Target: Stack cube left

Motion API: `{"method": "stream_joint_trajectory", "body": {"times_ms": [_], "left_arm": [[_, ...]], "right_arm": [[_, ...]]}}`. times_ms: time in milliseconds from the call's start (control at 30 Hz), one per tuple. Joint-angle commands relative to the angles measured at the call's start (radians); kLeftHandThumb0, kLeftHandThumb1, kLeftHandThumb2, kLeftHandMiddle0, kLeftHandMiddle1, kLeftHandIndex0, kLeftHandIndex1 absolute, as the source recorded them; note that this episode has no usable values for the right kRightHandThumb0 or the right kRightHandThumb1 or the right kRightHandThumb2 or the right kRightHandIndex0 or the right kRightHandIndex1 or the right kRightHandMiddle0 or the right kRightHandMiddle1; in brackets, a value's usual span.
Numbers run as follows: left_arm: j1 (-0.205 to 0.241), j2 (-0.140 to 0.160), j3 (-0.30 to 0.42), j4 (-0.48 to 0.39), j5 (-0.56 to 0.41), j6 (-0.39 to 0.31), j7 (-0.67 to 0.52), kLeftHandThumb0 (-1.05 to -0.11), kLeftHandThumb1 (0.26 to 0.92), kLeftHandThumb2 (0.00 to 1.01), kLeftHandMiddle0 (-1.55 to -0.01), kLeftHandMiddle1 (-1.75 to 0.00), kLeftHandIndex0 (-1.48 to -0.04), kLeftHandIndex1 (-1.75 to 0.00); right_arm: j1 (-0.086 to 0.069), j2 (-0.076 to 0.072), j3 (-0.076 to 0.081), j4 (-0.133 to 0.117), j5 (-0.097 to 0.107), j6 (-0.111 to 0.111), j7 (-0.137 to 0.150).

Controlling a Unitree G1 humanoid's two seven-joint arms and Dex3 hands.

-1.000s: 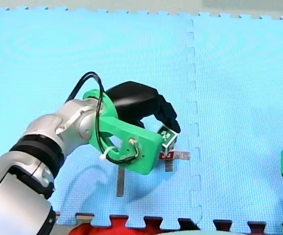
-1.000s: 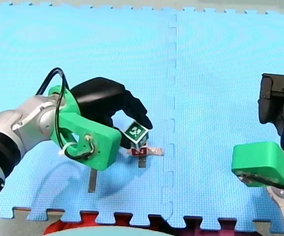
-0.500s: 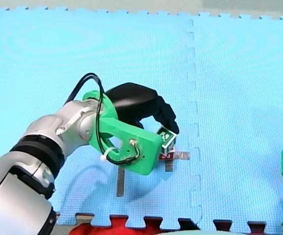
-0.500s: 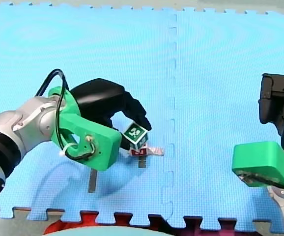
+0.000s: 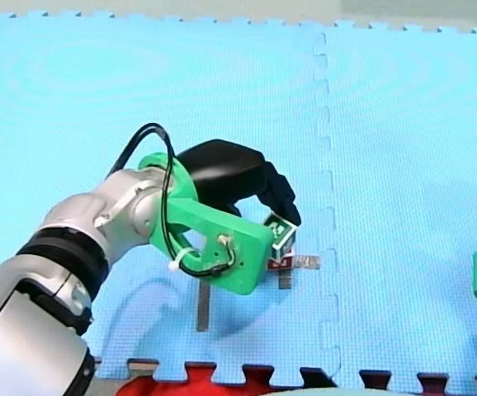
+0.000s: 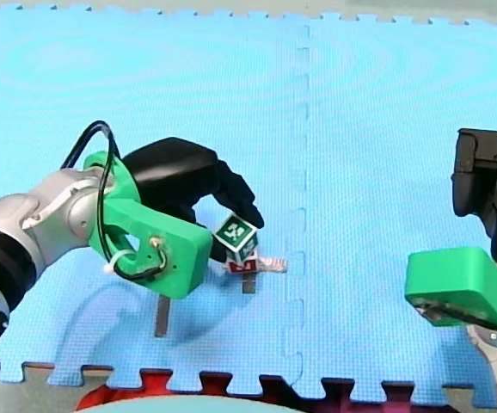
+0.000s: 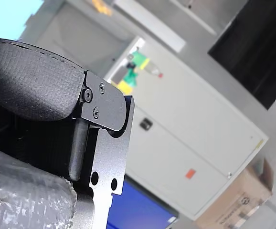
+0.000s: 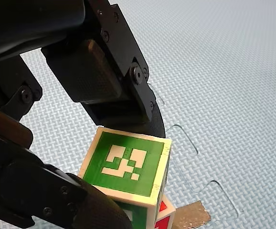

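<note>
While my left hand [image 6: 188, 181] clasps the green cube [image 6: 236, 233] over the red cube [image 6: 247, 266]
I judge it light, rigid, slick: hold opposite side faces. At far right hangs my right hand [image 6: 485, 185], grip I cannot tell.

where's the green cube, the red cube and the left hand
green cube [image 8: 126, 164]: second wrist view, middle of its marker face
red cube [image 6: 245, 267]: second head view, its front face
left hand [image 6: 184, 176]: second head view, black back of the hand

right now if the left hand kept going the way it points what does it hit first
Probably the mat to the right: the left hand points nearly level and grips the green cube directly over the red cube; whether they touch is unclear. The right hand is far right.
</note>
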Motion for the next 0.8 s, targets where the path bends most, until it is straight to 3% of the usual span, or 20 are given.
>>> {"method": "stream_joint_trajectory", "body": {"times_ms": [0, 267, 367, 400, 500, 567, 767], "left_arm": [[-0.003, 0.002, -0.001, 0.005, 0.002, 0.004, -0.002, -0.452, 0.842, 0.0, -1.02, -1.75, -1.3, 0.0], [-0.002, 0.001, -0.006, 0.008, 0.009, 0.007, 0.016, -0.451, 0.845, 0.0, -1.02, -1.75, -1.3, 0.0], [-0.004, -0.004, -0.005, 0.013, 0.005, 0.016, 0.014, -0.594, 0.785, 0.0, -0.86, -1.74, -0.89, 0.0], [-0.003, -0.006, -0.002, 0.014, 0.002, 0.022, 0.011, -0.743, 0.767, 0.0, -0.82, -1.74, -0.63, 0.0], [-0.001, -0.009, 0.005, 0.016, -0.009, 0.025, 0.001, -1.005, 0.833, 0.03, -0.77, -1.75, -0.28, 0.0], [0.0, -0.008, 0.013, 0.018, -0.021, 0.013, -0.019, -1.037, 0.86, 0.04, -0.76, -1.75, -0.21, 0.0], [-0.003, -0.002, 0.038, 0.01, -0.058, -0.006, -0.087, -1.048, 0.876, 0.03, -0.76, -1.75, -0.19, -0.01]], "right_arm": [[0.0, -0.002, -0.002, 0.001, -0.001, 0.0, -0.006], [-0.001, -0.001, 0.001, 0.006, -0.001, -0.003, -0.011], [-0.004, -0.002, 0.002, 0.012, -0.003, -0.005, -0.014], [-0.005, -0.002, 0.003, 0.014, -0.004, -0.006, -0.016], [-0.008, -0.002, 0.004, 0.02, -0.006, -0.007, -0.02], [-0.009, -0.002, 0.005, 0.022, -0.007, -0.008, -0.022], [-0.011, -0.001, 0.005, 0.022, -0.005, -0.009, -0.022]]}}
